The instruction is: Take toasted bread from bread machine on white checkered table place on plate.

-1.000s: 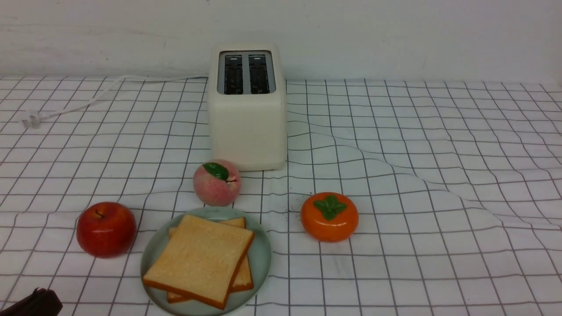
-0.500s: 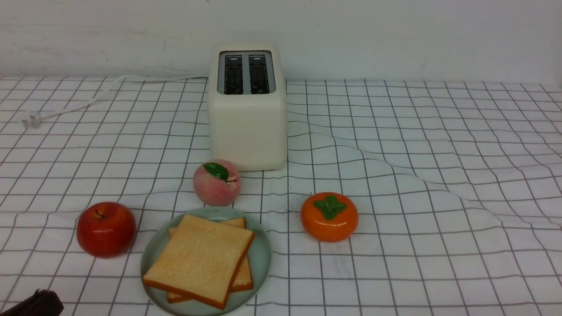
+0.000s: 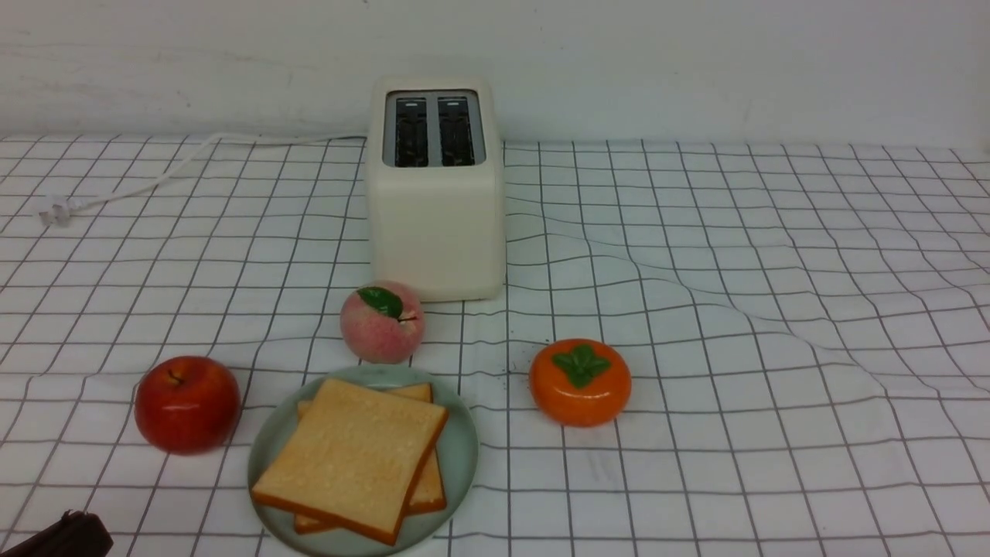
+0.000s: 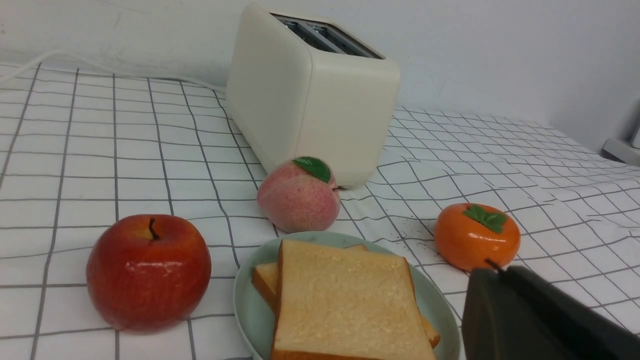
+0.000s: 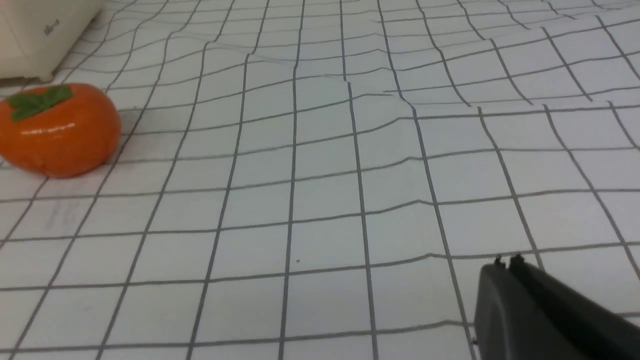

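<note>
2 toasted bread (image 3: 352,456) slices on plate (image 3: 462,456)

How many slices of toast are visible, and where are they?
2. Both lie stacked on the plate: the top slice and the lower slice peeking out beneath. The toaster slots look empty.

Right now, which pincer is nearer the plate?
Left. The left pincer sits shut just beside the plate; the right pincer is shut farther off, past the persimmon.
</note>
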